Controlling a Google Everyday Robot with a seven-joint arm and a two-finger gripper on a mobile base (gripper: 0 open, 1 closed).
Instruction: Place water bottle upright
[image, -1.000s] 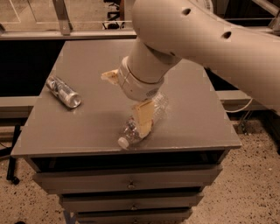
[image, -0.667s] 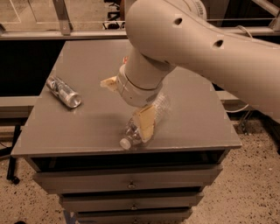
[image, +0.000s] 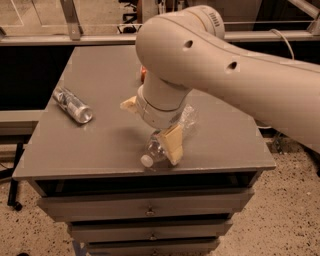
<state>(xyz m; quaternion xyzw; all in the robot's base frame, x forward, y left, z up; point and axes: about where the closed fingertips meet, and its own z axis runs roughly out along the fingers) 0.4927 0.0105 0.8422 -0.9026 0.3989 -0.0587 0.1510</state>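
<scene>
Lying flat, water bottle (image: 155, 149) points cap front-left; end effector (image: 170, 146) over it, gripper open.

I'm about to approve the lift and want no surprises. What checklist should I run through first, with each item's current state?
1. Water bottle upright: not ok, it lies on its side, cap toward the front.
2. Gripper down at the bottle's middle: ok.
3. Firm grasp: not ok, the gripper is open.
4. Margin to the table front edge: not ok, the cap lies close to it.
5. Silver can apart, on the left: ok.
</scene>
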